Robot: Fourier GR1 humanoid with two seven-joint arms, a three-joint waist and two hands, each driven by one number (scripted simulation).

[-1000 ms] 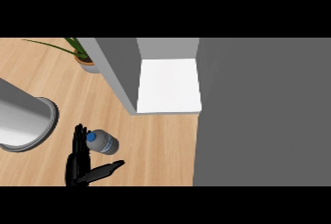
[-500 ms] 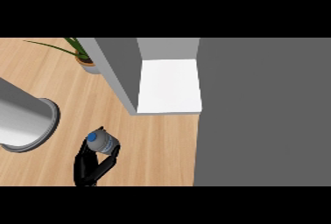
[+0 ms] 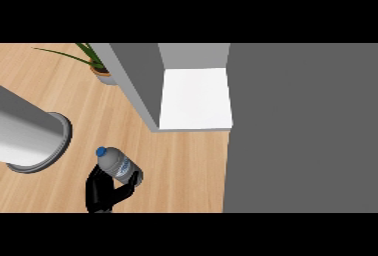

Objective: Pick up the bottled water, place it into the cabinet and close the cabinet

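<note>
On wooden counter | left hand fingers curled round grey cylindrical bottled water, blue cap

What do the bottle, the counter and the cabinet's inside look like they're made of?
The bottle looks like grey plastic with a blue cap. The counter looks like light wood, with visible grain lines. The cabinet floor is plain matt white, perhaps painted board; that is hard to tell.

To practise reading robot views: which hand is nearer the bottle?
Only one hand shows, curled round the bottle. Coming in at the view's lower left, it is probably the left; the forearm is too cropped to be certain. The other hand is out of view.
</note>
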